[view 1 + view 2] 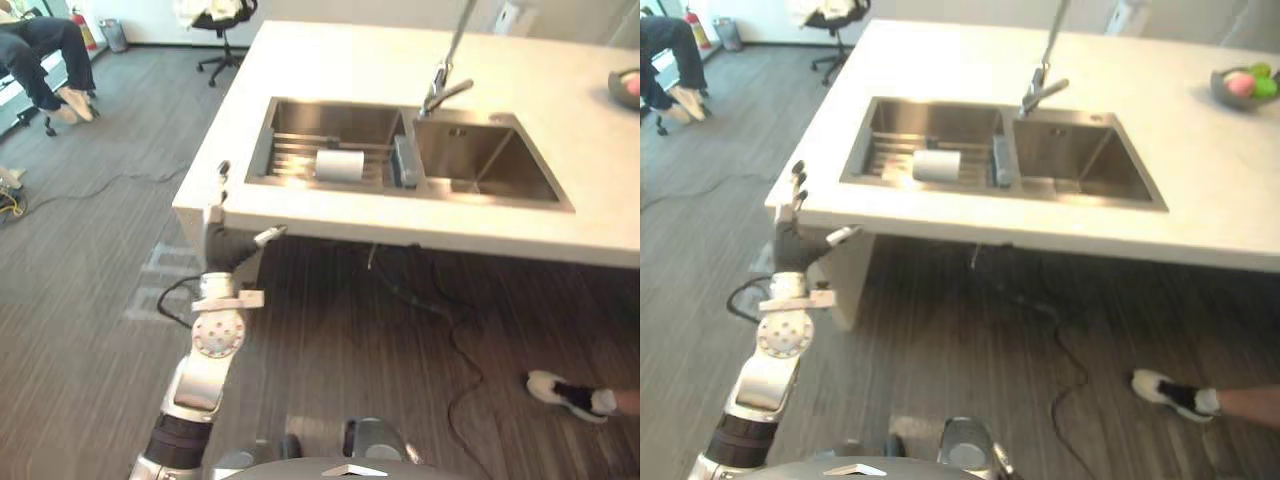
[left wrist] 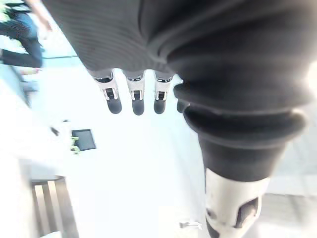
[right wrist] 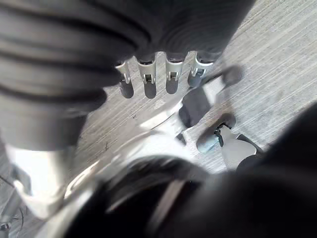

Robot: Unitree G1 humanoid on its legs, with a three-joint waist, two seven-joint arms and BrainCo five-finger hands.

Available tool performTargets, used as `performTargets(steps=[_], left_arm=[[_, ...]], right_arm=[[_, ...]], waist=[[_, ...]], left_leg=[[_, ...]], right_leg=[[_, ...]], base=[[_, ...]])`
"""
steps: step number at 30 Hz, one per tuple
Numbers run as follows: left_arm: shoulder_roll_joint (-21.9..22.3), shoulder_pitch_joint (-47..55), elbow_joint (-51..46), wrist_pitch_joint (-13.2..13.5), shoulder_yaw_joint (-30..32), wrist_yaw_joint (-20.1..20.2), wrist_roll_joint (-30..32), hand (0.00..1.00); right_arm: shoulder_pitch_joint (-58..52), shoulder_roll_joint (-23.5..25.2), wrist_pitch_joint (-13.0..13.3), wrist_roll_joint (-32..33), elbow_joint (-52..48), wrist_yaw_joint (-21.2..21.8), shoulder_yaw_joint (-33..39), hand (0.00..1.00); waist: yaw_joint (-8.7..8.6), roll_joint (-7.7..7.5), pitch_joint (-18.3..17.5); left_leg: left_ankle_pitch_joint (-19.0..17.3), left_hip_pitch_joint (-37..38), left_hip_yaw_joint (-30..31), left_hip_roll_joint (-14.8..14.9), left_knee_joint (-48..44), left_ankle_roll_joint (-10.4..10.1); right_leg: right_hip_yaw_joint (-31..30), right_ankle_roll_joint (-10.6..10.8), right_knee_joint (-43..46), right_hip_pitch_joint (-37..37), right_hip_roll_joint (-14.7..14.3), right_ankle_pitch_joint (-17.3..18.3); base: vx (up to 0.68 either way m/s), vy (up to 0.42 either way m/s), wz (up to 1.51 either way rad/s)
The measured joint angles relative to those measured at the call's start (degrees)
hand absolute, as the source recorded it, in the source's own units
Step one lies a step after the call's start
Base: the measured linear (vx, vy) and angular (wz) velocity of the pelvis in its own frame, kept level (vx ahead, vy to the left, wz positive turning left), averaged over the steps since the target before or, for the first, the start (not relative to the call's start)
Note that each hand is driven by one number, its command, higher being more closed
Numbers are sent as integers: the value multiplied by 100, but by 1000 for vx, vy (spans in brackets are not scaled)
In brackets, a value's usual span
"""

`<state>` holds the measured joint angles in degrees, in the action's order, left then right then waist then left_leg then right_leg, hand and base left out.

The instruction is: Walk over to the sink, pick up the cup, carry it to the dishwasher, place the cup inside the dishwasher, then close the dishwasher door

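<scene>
Left hand [image 1: 790,238], open like the idle right hand [image 3: 147,75], should lift over the countertop [image 1: 330,60] edge toward the cup [image 1: 340,165] lying in the sink [image 1: 480,160].

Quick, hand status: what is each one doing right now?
Left hand: open, holding nothing.
Right hand: open, holding nothing.

The cup [image 1: 340,165] lies in the sink's [image 1: 480,150] left basin, beyond and right of the left hand [image 1: 792,235] at the tabletop's [image 1: 330,60] corner. The tap [image 1: 445,85] stands farther right.
</scene>
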<state>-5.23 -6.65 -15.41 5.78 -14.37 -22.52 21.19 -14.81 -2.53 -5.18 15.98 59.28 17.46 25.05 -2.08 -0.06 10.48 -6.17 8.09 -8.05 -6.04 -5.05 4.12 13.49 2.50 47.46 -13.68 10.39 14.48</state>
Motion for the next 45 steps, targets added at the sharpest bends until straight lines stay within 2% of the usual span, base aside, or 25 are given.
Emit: performTargets(steps=[1,3,4,5,6,7,8,9,10,11,12,13,14,15,16,17,18,19,20,21,25,33,38,45], left_arm=[[-56,-231,-48,16,-129,6,230,0],[-168,-414,-223,20,-219,114,405,0],[-204,-452,-433,28,-217,231,543,0],[-204,-450,-490,33,-239,279,580,0],[-233,-432,-592,32,-265,351,643,0],[-261,-404,-645,40,-358,444,753,0],[-261,-362,-651,37,-458,483,798,0],[-298,-357,-655,21,-702,680,839,0],[-322,-362,-656,-35,-907,870,836,0],[-298,-371,-656,-80,-946,1028,834,0],[-294,-384,-648,-130,-949,1127,830,0],[-302,-436,-634,-241,-951,1284,818,0],[-333,-484,-639,-305,-950,1380,793,0],[-355,-520,-642,-327,-957,1430,767,0],[-409,-594,-673,-341,-1032,1509,765,0],[-430,-644,-701,-345,-1092,1562,764,0],[-466,-812,-775,-345,-1240,1715,763,0],[-503,-1008,-829,-351,-1358,1866,762,0],[-597,-1139,-895,-350,-1432,2083,758,0],[-729,-1290,-857,-391,-1519,2257,756,0],[-933,-1716,-391,-605,-1591,2678,761,0],[-1197,-2247,761,-1006,-1791,3164,770,0],[-1247,-2584,1308,-1242,-1783,3210,769,0],[-1342,-2721,1995,-1392,-1785,3440,804,0]], right_arm=[[-121,109,-10,-190,17,10,13,0],[-318,228,-28,-364,14,83,24,0],[-458,291,-150,-526,42,76,-98,0],[-532,313,-178,-582,39,88,-188,0],[-645,326,-266,-761,70,125,-316,0],[-639,307,-387,-896,160,179,-439,0],[-602,238,-434,-974,193,248,-476,0],[-622,122,-542,-1048,228,490,-462,0],[-596,9,-681,-1215,234,558,-462,0],[-542,-33,-773,-1331,237,584,-458,0],[-528,-41,-813,-1402,234,590,-458,0],[-529,-39,-888,-1418,259,595,-443,0],[-566,-37,-953,-1412,331,583,-420,0],[-580,-54,-965,-1410,380,582,-413,0],[-576,-143,-972,-1405,478,580,-403,0],[-572,-206,-976,-1404,482,581,-400,0],[-522,-336,-975,-1401,486,592,-375,0],[-475,-422,-973,-1400,494,619,-312,0],[-410,-451,-992,-1400,517,624,-228,0],[-394,-449,-989,-1367,516,627,-175,0],[-348,-387,-976,-1211,522,715,-130,0],[-183,-337,-1018,-1176,517,752,-136,0],[-161,-391,-1025,-1119,456,751,-140,0],[-112,-426,-1028,-1123,334,754,-137,0]], waist=[[-87,2,-18],[-186,46,-18],[-187,-1,-95],[-183,-23,-163],[-148,-103,-346],[-144,-1,-485],[-159,182,-544],[-195,319,-702],[-250,451,-738],[-274,532,-726],[-282,536,-714],[-293,523,-687],[-258,499,-667],[-239,479,-659],[-191,480,-662],[-181,501,-670],[-216,575,-672],[-273,657,-676],[-316,630,-692],[-350,532,-684],[-517,460,-648],[-774,339,-451],[-886,383,-422],[-1077,418,-284]], left_leg=[[-149,169,158,129,-72,-38],[-439,322,300,295,-264,-164],[-775,520,351,414,-446,-278],[-925,578,347,443,-527,-290],[-1218,692,377,459,-690,-385],[-1524,792,420,592,-845,-524],[-1609,814,417,765,-916,-619],[-1587,770,337,959,-1106,-732],[-1467,625,311,1086,-1456,-907],[-1337,464,309,1164,-1847,-987],[-1212,312,317,1211,-2210,-1027],[-1175,-1,203,1407,-2957,-1026],[-1278,-143,-56,1655,-3317,-1010],[-1310,-192,-195,1766,-3340,-978],[-1317,-268,-416,1929,-3036,-894],[-1260,-327,-490,1965,-2673,-844],[-600,-445,-507,1955,-1649,-790],[-204,-590,-426,1950,-1067,-998],[-121,-470,-425,1872,-641,-1183],[63,-335,-459,1735,-238,-1143],[363,-252,-476,1471,360,-1037],[392,90,-786,1348,625,-1009],[327,204,-968,1331,635,-977],[324,499,-1174,1292,752,-978]], right_leg=[[-67,-24,-1085,-19,-145,-62],[-391,-37,-2153,-7,-333,-410],[-611,-17,-2551,-23,-397,-796],[-665,-29,-2609,-37,-389,-935],[-690,-81,-2645,-36,-338,-1171],[-636,42,-2402,-54,-364,-1358],[-559,-18,-2296,-41,-493,-1230],[-424,-87,-2170,-13,-590,-981],[-313,-157,-2176,84,-629,-842],[-275,-212,-2290,217,-673,-806],[-247,-230,-2428,352,-688,-795],[-168,-273,-2807,759,-733,-833],[-145,-297,-3195,1213,-768,-917],[-123,-292,-3360,1397,-766,-940],[-101,-275,-3614,1607,-755,-969],[-95,-252,-3691,1652,-757,-987],[-47,-200,-3775,1647,-791,-1007],[-37,-139,-3829,1601,-850,-994],[-107,-69,-3852,1525,-827,-1021],[-150,-32,-3866,1481,-744,-1053],[-156,96,-3923,1351,-579,-1155],[-420,168,-4255,1563,-566,-1367],[-609,200,-4349,1598,-566,-1439],[-693,194,-4632,1809,-584,-1605]], base=[[491,-105,64],[525,-149,55],[469,-175,42],[496,-228,29],[538,-279,14],[552,-293,9],[549,-297,16],[611,-340,26],[588,-332,31],[464,-269,22],[338,-196,26],[377,-226,31],[339,-205,30],[240,-157,13],[135,-94,3],[126,-77,3],[96,2,12],[115,71,5],[106,112,0],[74,97,-9],[26,70,6],[10,40,-16],[-18,18,-20],[-12,7,-14]])
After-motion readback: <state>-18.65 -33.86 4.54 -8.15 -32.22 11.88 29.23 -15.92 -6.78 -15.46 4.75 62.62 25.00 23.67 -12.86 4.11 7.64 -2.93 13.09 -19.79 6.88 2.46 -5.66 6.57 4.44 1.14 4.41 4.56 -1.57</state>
